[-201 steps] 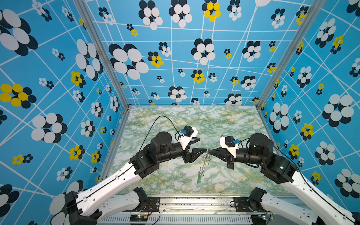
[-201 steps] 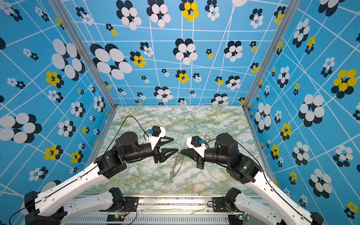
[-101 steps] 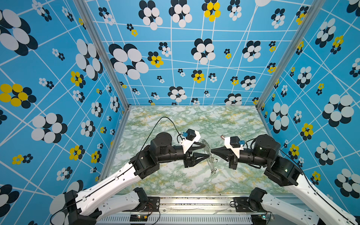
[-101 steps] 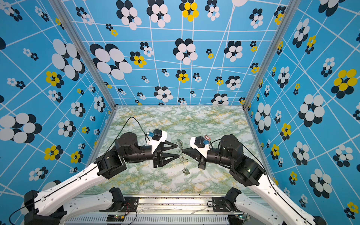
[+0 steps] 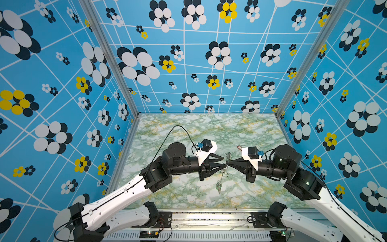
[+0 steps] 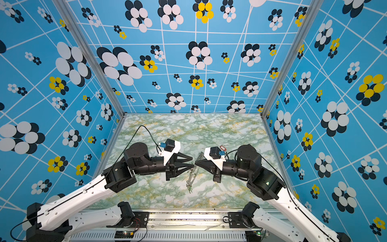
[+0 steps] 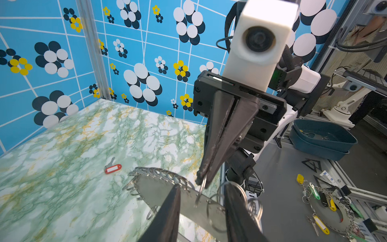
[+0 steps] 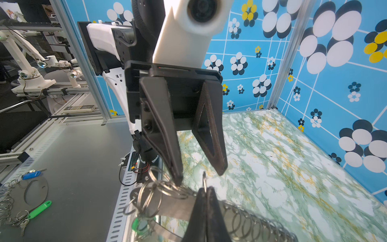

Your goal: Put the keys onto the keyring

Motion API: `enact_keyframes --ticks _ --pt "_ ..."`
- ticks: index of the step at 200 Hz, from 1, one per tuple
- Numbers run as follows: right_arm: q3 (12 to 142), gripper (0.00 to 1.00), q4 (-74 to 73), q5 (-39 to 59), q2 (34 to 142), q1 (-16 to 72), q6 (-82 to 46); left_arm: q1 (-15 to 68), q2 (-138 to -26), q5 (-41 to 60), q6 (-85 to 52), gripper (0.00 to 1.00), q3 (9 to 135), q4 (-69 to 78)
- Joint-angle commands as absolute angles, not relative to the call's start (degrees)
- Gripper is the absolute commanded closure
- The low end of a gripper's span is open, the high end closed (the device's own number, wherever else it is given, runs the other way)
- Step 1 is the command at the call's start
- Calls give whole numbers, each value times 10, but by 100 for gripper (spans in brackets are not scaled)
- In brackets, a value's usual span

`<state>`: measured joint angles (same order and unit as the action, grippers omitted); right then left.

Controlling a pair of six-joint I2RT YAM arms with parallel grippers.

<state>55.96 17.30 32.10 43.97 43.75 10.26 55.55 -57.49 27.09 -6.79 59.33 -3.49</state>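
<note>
Now my left fingers (image 8: 200, 176) have drawn in from wide to a middling gap. One stands on each side of the keyring (image 7: 165, 188), which hangs in the air over the middle of the desk (image 5: 209, 130), nearer its front edge than its back. A second ago they stood well open and short of it, and the plate hung from the right side alone. My right fingers (image 7: 202, 181) are pressed together on one of the wire rings (image 7: 161, 173) along its edge and carry the whole thing.

I read this as steadying the plate (left takes the weight, right is freed to work a ring). Threading has not begun for the red key (image 7: 113, 168), which lies flat on the desk right of the middle, well apart from us. The green key (image 6: 190, 187) dangles below the plate, seemingly hooked on already.

I cannot tell whether my left fingers touch the plate yet: one tip sits at the ring cluster, the other looks clear. In both top views the meeting point is a small dark tangle. There the red key is half hidden behind my right wrist camera (image 6: 214, 152). The green tag is blurred in the right wrist view.
</note>
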Motion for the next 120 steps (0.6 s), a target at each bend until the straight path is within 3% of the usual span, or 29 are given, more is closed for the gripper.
enact_keyframes --ticks 1,26,120 --pt "573 100 142 333 432 439 94 563 -580 282 -58 68 613 -26" --pt "573 100 140 327 425 439 93 564 -582 283 -55 76 614 -32" --pt "573 100 135 345 421 439 80 568 -573 268 -54 77 608 -19"
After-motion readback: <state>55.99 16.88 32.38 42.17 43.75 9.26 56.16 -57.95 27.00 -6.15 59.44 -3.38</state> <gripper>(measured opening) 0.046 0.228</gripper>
